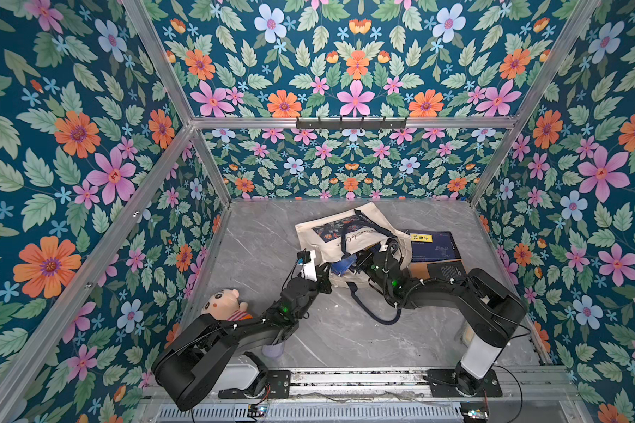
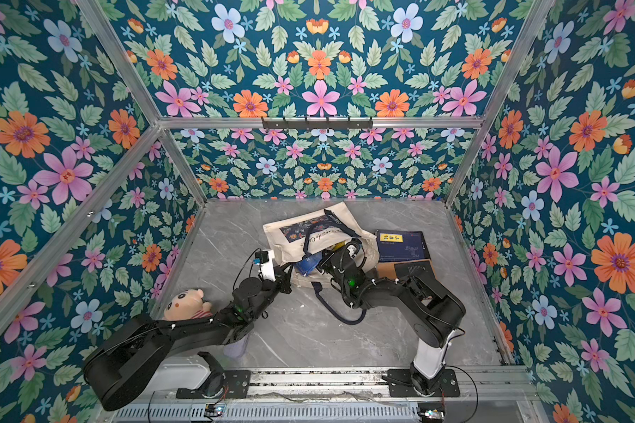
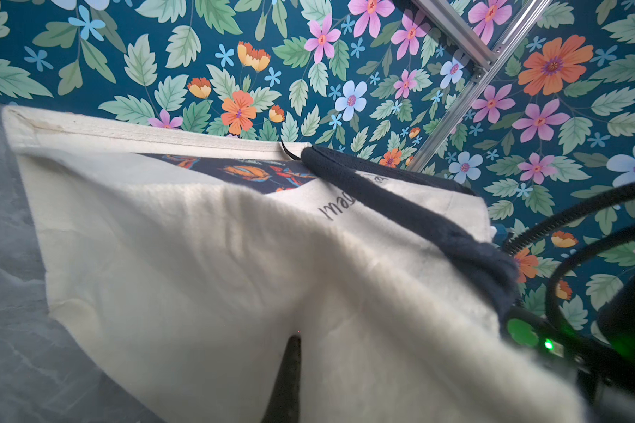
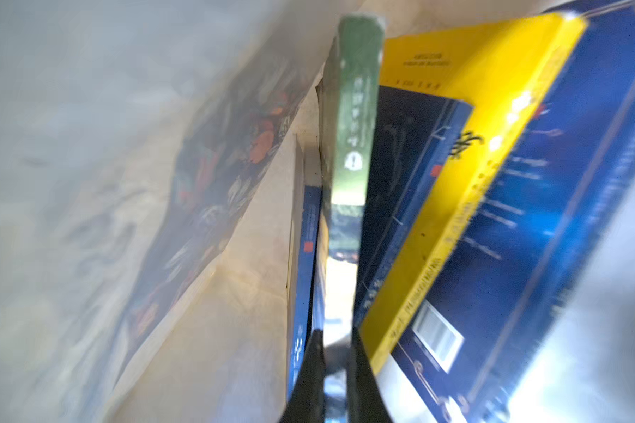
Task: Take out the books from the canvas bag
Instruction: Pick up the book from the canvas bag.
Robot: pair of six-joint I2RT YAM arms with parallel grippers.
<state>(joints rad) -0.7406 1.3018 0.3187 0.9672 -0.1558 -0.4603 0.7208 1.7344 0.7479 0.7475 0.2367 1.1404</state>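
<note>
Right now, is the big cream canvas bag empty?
Not empty: a green-spined book and a yellow-covered book sit inside the cream canvas bag.

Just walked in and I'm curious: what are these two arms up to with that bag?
They're emptying books from the canvas bag. The left arm's fingers pinch the bag's rim. The right arm's fingers, reaching inside, are closed on a green-spined book. A navy book and a brown-and-black book lie on the table beside it.

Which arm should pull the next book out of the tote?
Right: the right pincer is inside the canvas bag, shut on the green-spined book; the left pincer pinches the bag's rim.
</note>
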